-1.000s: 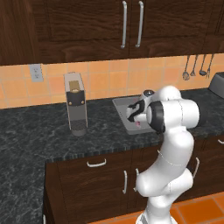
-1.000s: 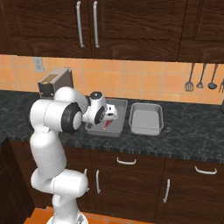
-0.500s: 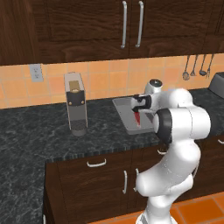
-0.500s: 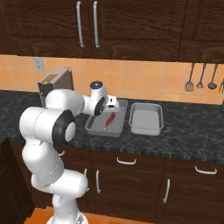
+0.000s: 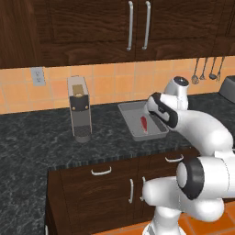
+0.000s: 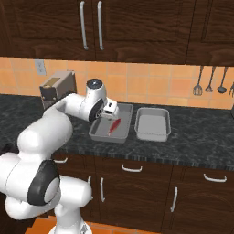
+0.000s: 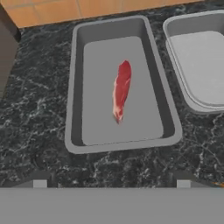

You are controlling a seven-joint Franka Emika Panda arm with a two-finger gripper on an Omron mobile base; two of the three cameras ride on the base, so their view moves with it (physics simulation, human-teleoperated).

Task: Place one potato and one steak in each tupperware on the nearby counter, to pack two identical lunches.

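The counter [image 5: 41, 137], a long dark speckled worktop over brown cabinets with curved silver handles, runs across both base views below an orange tiled wall and dark upper cabinets [image 6: 91, 27]. At its left part stands a tall silver appliance [image 5: 80, 110] with a dark front, well apart from the trays; in the hand view its dark corner shows at the upper left, just beside the darker tray. Utensils [image 6: 210, 82] hang on the wall to the right. Two grey tupperware trays lie side by side near the counter's back edge, close but not touching: the darker tupperware [image 7: 74, 131] on the left and the lighter tupperware [image 7: 175, 65] on the right. The white arm reaches over the darker tray's left rim, covering part of it in the right base view. The gripper [image 7: 111, 183] hangs above the counter in front of that tray, jaws spread wide, holding nothing. The steak [image 7: 121, 89] lies flat near the middle of the darker tray's floor, its long axis along the tray's length, narrower end toward the gripper
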